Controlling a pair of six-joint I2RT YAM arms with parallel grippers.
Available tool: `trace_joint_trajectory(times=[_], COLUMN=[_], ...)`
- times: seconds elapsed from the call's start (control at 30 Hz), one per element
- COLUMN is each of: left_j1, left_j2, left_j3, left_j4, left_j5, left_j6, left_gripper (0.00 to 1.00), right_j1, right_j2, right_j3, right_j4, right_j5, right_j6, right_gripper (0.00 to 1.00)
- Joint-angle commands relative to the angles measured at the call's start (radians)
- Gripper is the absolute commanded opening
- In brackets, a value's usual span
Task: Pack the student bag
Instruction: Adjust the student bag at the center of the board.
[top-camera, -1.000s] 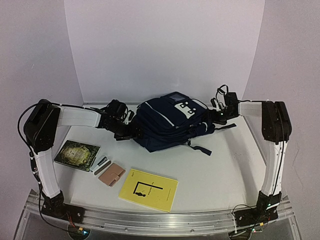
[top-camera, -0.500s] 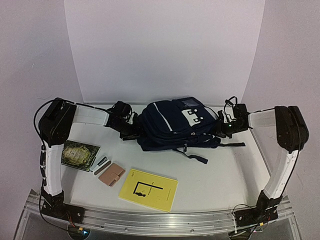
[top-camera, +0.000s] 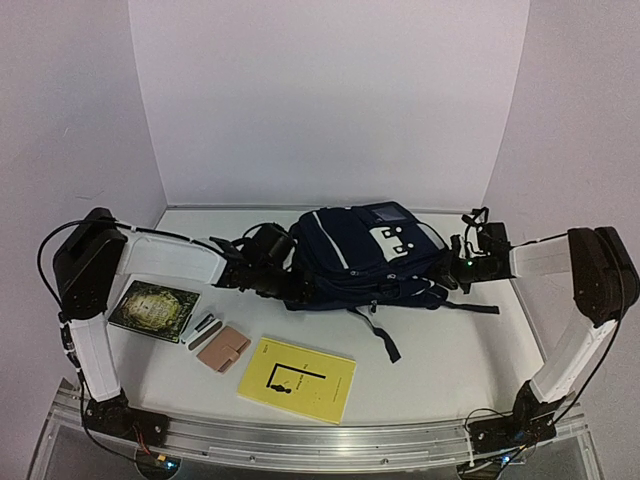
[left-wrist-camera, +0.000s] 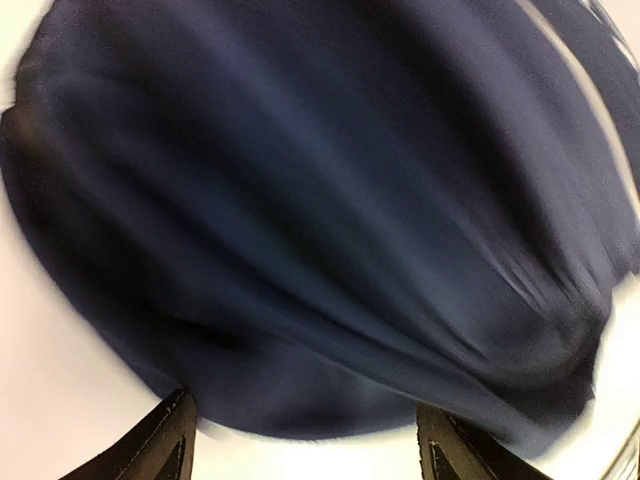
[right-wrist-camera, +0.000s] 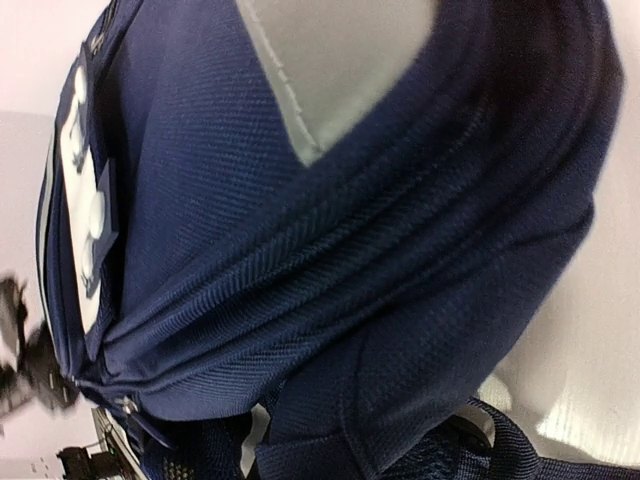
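White table (top-camera: 440, 350) enclosed by plain white walls (top-camera: 330, 100), softly and evenly lit

You're seeing the left arm (top-camera: 168, 258) and right arm (top-camera: 540, 258) wearing white shells between black joints, black cables (top-camera: 478, 222) trailing, the left gripper (left-wrist-camera: 310, 448) showing dark fingers (left-wrist-camera: 165, 445).

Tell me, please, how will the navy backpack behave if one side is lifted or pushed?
Probably floppy: the backpack fabric shows soft folds, so it would likely sag. Its loose strap may trail and snag. It lies flat, so tipping seems unlikely.
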Motion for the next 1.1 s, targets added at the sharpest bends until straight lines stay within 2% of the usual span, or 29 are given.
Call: trace_joint_trajectory(times=[0.0, 0.23, 0.37, 0.63, 0.73, 0.83, 0.97, 1.07], left_j1=[-0.098, -0.253, -0.278, -0.329, -0.377, -0.42, -0.491, -0.512], left_j2=[-0.042, 0.148, 0.251, 0.346, 0.336, 0.3, 0.235, 0.22], left_j3=[-0.034, 0.138, 0.249, 0.355, 0.344, 0.3, 0.23, 0.221], left_j4=[0.114, 0.154, 0.14, 0.164, 0.179, 0.204, 0.228, 0.204], left_j5=[-0.171, -0.205, -0.224, -0.3, -0.391, -0.481, -0.637, -0.686], left_j6=[-0.051, -0.068, -0.107, -0.137, -0.154, -0.207, -0.232, -0.27], left_gripper=[0.76, 0.74, 0.7, 0.59, 0.57, 0.59, 0.66, 0.7], right_j1=[0.042, 0.046, 0.046, 0.053, 0.055, 0.059, 0.061, 0.062], right_j2=[-0.067, -0.066, -0.078, -0.077, -0.068, -0.067, -0.073, -0.08], right_j3=[-0.026, -0.046, -0.053, -0.051, -0.049, -0.049, -0.05, -0.051], right_j4=[0.127, 0.154, 0.156, 0.156, 0.157, 0.159, 0.161, 0.16], right_j5=[-0.068, -0.033, -0.013, 0.012, 0.012, 0.016, 0.027, 0.034], right_j6=[0.102, 0.157, 0.174, 0.227, 0.246, 0.251, 0.259, 0.284], right_gripper=[0.0, 0.0, 0.0, 0.0, 0.0, 0.0, 0.0, 0.0])
